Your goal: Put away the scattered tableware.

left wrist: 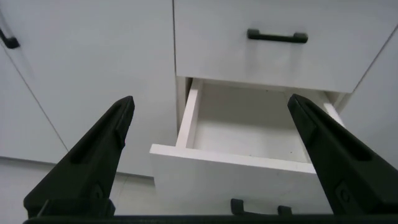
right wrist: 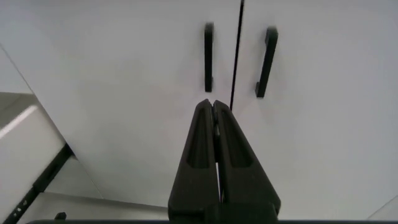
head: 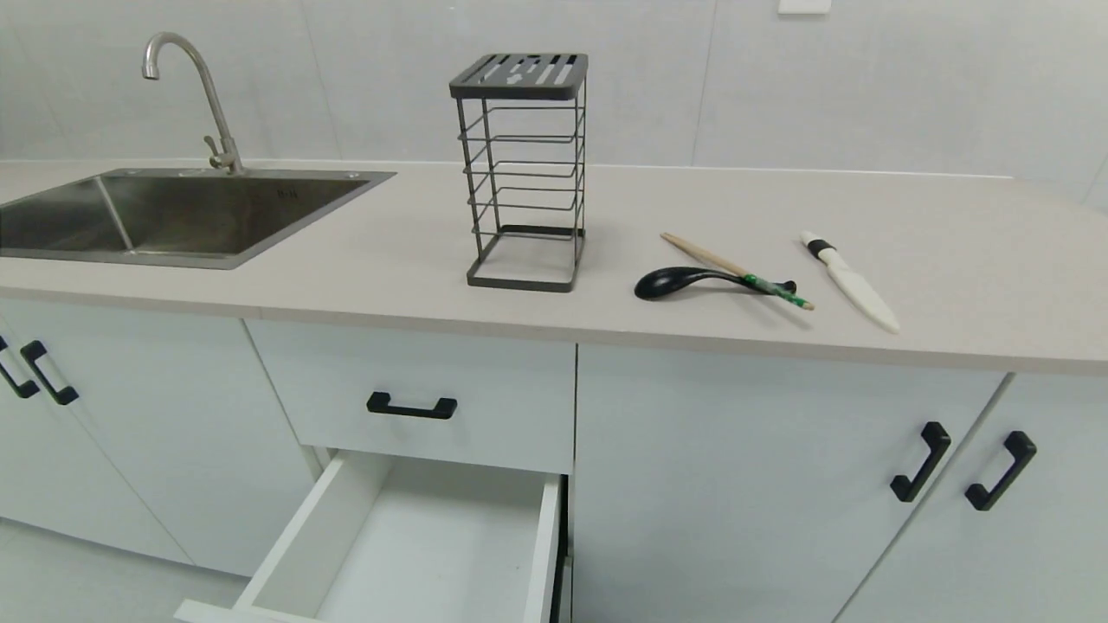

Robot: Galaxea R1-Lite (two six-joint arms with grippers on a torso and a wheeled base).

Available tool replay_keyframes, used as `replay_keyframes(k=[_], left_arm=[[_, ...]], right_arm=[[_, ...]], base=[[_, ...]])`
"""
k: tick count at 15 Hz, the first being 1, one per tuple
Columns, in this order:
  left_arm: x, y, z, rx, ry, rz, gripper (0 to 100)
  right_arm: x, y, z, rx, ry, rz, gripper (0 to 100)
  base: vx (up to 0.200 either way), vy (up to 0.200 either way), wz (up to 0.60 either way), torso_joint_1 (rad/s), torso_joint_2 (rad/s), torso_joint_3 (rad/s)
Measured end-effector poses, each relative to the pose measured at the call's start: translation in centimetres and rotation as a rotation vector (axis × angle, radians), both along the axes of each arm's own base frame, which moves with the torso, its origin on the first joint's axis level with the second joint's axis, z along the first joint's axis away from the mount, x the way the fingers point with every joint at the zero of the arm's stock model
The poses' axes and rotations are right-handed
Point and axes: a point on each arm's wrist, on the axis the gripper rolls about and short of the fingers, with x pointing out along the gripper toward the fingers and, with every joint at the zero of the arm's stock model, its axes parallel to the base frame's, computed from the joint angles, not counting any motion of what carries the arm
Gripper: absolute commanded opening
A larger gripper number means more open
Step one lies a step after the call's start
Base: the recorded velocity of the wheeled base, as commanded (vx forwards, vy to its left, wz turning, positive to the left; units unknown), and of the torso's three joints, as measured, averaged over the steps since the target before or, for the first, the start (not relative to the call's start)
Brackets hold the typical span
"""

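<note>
Head view: black spoon [head: 671,281], chopsticks [head: 736,270] and white knife [head: 850,281] lying on worktop [head: 346,268] near its front edge, right of wire rack [head: 524,173] (chopsticks seemingly resting across spoon's handle, knife just apart). Drawer [head: 281,541] pulled open below. Left jaws spread wide, empty, facing that drawer; right jaws clenched on nothing, before cabinet doors [right wrist: 124,93].

Left hand [left wrist: 211,102] and right hand [right wrist: 213,106] are tapered, matte black.
</note>
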Motion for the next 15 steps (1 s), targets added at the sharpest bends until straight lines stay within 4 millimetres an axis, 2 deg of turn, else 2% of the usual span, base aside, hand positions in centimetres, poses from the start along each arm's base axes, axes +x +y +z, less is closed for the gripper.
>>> replay_keyframes(k=[15], left_arm=[[0.00,0.01,-0.01,-0.009,0.001,0.004,100]], right_arm=[[0.00,0.00,-0.01,0.000,0.001,0.000,0]], base=[[0.000,0.000,0.00,0.241,-0.49,-0.273]])
